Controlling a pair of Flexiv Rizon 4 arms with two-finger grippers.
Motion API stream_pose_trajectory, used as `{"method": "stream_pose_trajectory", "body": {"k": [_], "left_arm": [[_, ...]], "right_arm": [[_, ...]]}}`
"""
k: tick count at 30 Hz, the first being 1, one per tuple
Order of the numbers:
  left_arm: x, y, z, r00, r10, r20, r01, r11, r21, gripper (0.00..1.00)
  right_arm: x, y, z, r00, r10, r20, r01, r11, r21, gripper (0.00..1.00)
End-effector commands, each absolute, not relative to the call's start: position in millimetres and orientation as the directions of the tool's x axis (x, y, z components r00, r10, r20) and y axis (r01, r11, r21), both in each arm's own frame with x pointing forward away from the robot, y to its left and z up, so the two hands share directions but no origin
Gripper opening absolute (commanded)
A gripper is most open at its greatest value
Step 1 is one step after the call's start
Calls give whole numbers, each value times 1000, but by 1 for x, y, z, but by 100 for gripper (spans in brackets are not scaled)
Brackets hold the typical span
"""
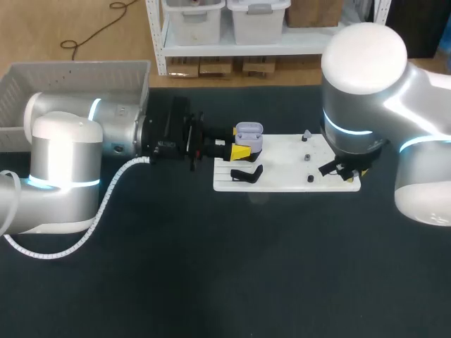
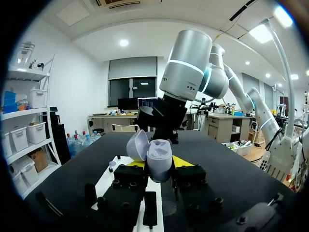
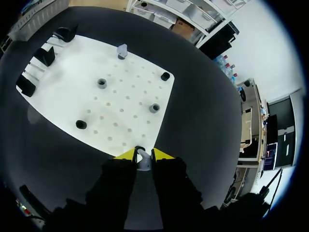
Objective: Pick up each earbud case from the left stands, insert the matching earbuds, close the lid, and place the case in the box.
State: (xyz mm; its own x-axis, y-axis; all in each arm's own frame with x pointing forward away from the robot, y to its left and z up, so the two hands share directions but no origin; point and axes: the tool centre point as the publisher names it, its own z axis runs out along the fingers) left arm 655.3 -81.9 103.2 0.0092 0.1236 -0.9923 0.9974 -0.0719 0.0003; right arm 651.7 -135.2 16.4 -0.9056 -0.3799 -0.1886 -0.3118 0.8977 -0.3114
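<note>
My left gripper (image 1: 243, 149) (image 2: 158, 166) is shut on a lavender earbud case (image 1: 249, 132) (image 2: 158, 158) and holds it above the left end of the white board (image 1: 282, 179), its lid hinged open. At the board's right edge my right gripper (image 1: 350, 171) (image 3: 144, 154) points down, its yellow tips pressed against both sides of a small pale earbud (image 3: 141, 159) on a black peg. Another grey earbud (image 3: 122, 50) stands at the board's far side. A black stand piece (image 1: 246, 174) lies on the board below the lavender case.
Small grey holders (image 3: 102, 83) (image 3: 154, 108) and black pegs (image 3: 81, 124) (image 3: 165, 76) dot the white board (image 3: 120, 111). Black stands (image 3: 44, 55) line its left end. A pale grey box (image 1: 70, 77) sits at the table's back left.
</note>
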Motion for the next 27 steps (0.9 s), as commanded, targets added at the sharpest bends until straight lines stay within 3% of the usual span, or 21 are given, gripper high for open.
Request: {"method": "stream_pose_trajectory", "body": {"k": [1, 13, 20, 27], "left_arm": [[654, -82, 103, 12, 122, -992, 998, -67, 3, 0], [654, -82, 103, 12, 122, -992, 998, -67, 3, 0], [654, -82, 103, 12, 122, -992, 998, -67, 3, 0], [654, -82, 103, 12, 122, -992, 998, -67, 3, 0]], "right_arm": [[632, -131, 46, -904, -379, -200, -306, 897, -318, 0], [589, -81, 149, -977, -175, -121, -150, 970, -191, 0], [571, -45, 167, -990, -121, -66, -103, 969, -225, 0], [570, -22, 172, -991, 50, -120, 66, 989, -131, 0]]}}
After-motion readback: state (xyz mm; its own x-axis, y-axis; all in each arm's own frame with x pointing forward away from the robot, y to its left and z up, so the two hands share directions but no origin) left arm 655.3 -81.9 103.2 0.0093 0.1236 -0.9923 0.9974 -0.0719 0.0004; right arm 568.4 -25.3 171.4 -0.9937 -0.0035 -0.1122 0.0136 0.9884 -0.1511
